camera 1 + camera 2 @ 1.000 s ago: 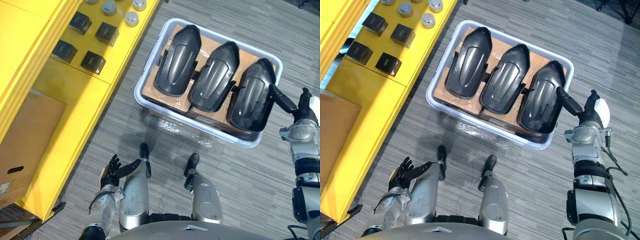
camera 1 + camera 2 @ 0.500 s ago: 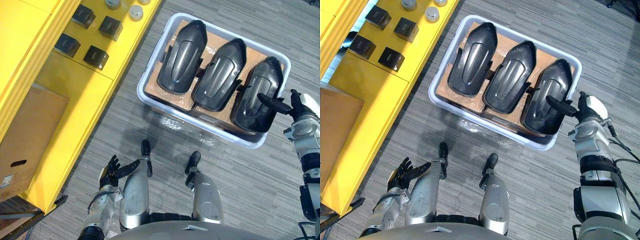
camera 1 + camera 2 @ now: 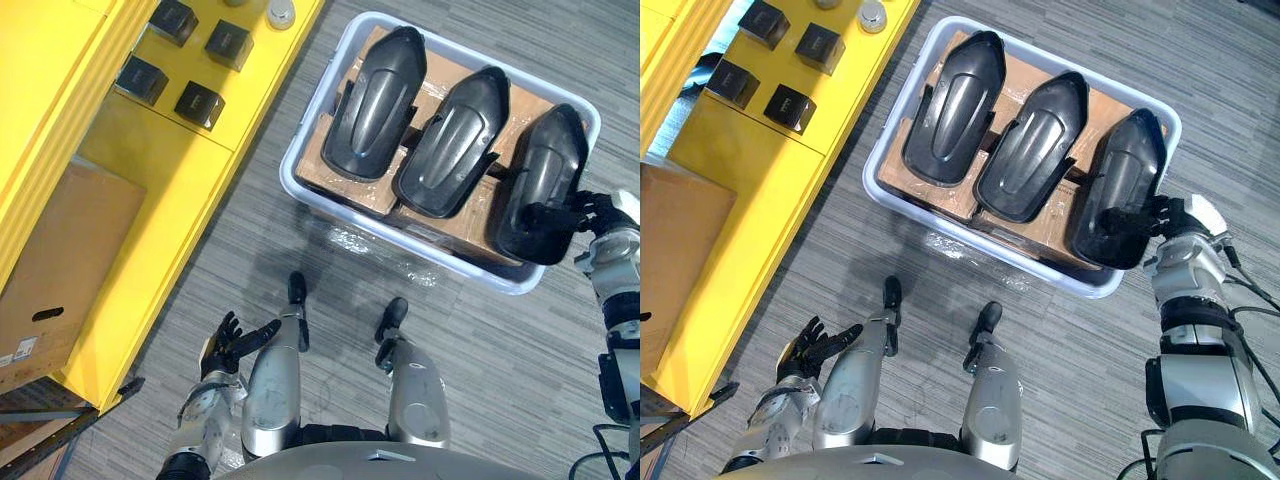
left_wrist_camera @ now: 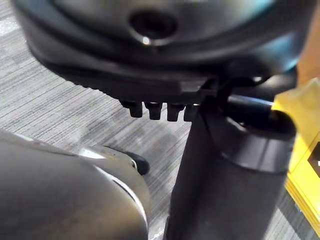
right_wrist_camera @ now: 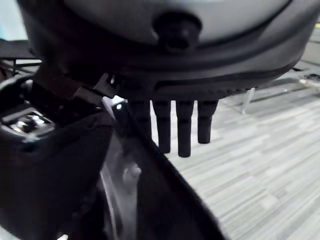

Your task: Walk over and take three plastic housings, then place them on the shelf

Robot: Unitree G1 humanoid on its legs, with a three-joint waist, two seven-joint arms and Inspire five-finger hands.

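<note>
Three black plastic housings lie side by side on cardboard in a pale bin (image 3: 292,178) on the floor: left housing (image 3: 375,105), middle housing (image 3: 450,140), right housing (image 3: 540,170). My right hand (image 3: 592,212) reaches in from the right, at the near end of the right housing. Its fingers (image 3: 1128,219) are curled over that end's edge. The same fingers (image 5: 175,125) point down in the right wrist view. My left hand (image 3: 230,342) hangs low at the lower left with spread fingers and holds nothing.
A yellow shelf (image 3: 150,180) runs along the left. It carries small black boxes (image 3: 200,103) and a grey round part (image 3: 281,12). A cardboard box (image 3: 60,260) sits on its lower level. Crumpled clear film (image 3: 370,245) lies before the bin on the grey floor.
The camera has shifted. My right hand moved from beside the bin onto the right housing's near end, and its straight fingers curled round the edge. The left hand stayed put.
</note>
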